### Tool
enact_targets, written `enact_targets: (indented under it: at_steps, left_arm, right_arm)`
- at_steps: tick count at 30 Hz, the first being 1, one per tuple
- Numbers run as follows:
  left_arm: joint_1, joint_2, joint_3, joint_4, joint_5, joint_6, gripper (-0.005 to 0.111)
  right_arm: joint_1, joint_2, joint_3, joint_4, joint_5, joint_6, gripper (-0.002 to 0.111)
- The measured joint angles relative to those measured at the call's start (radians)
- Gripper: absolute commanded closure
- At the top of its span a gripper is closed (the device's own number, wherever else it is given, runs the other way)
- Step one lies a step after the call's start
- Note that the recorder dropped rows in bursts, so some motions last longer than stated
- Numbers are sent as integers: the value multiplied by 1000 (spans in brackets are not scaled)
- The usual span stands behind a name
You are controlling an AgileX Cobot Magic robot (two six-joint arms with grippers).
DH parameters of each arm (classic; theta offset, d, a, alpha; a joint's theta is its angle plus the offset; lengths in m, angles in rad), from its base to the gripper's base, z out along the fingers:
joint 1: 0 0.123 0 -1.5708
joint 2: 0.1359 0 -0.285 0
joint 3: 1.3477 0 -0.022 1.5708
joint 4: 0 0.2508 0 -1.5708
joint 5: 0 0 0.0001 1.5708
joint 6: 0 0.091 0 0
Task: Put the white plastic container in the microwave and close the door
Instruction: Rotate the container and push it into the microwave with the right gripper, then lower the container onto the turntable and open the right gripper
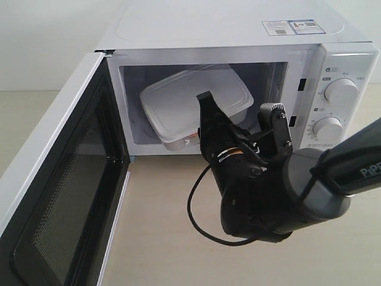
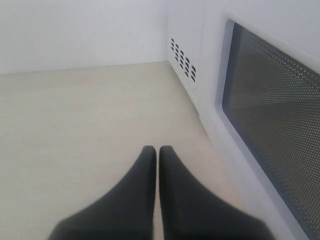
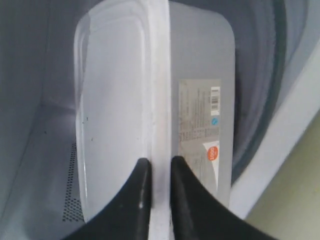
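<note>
Your right gripper pinches the lid rim of the white plastic container, held tilted inside the microwave cavity just ahead of the wrist (label side towards you); your left gripper, jaws pressed together and empty, hovers beside the open door

The white plastic container fills most of the microwave cavity.

Bright even light, slight blur
</note>
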Motion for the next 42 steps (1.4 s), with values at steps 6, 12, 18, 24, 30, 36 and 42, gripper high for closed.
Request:
enact_targets:
  at_steps: [6,12,18,24,30,36,42]
  left_arm:
    - [0,0,0,0,0,0,103]
    - [0,0,0,0,0,0,103]
    - [0,0,0,0,0,0,103]
    - [0,0,0,0,0,0,103]
    - [0,0,0,0,0,0,103]
    - [0,0,0,0,0,0,103]
    - [0,0,0,0,0,0,103]
  right_arm:
    - [-25,15,-44,0,2,-22,108]
    - [-44,38,-54,-2,6,-19,108]
    - [-49,51,-66,-2,7,-11,108]
    - [-52,51,-106,-26,24,-11,108]
    - [-52,51,-106,-22,24,-11,108]
    - [-52,51,-106,-20,24,-16,108]
    - [-52,53,-106,-22,24,-23,108]
